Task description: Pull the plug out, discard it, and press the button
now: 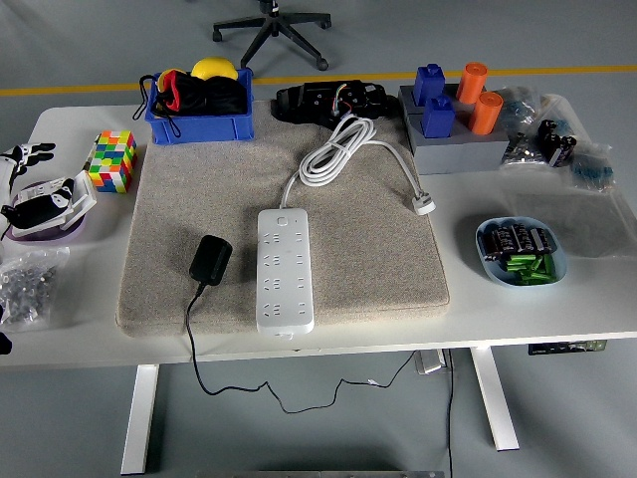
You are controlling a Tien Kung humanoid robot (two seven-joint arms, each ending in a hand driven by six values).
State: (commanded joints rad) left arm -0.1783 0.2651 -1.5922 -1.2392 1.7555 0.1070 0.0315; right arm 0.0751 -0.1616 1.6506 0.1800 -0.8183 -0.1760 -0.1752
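Observation:
A white power strip [284,269] lies lengthwise on the grey mat [368,249], its button [283,212] at the far end. No plug sits in its sockets. A black adapter plug [210,259] lies on the mat just left of the strip, and its black cable runs over the table's near edge. The strip's own white cord [338,149] is coiled at the back and ends in a loose white plug [424,205]. My left hand [35,189] is at the far left edge over a purple bowl [45,227], fingers spread, holding nothing. My right arm is out of view.
A blue bin [197,100] with toys stands at the back left, a colour cube [111,159] beside it. A grey block with blue and orange pieces [453,124] is at the back right. A blue dish of batteries [520,251] is on the right. A bag of small parts [28,284] lies front left.

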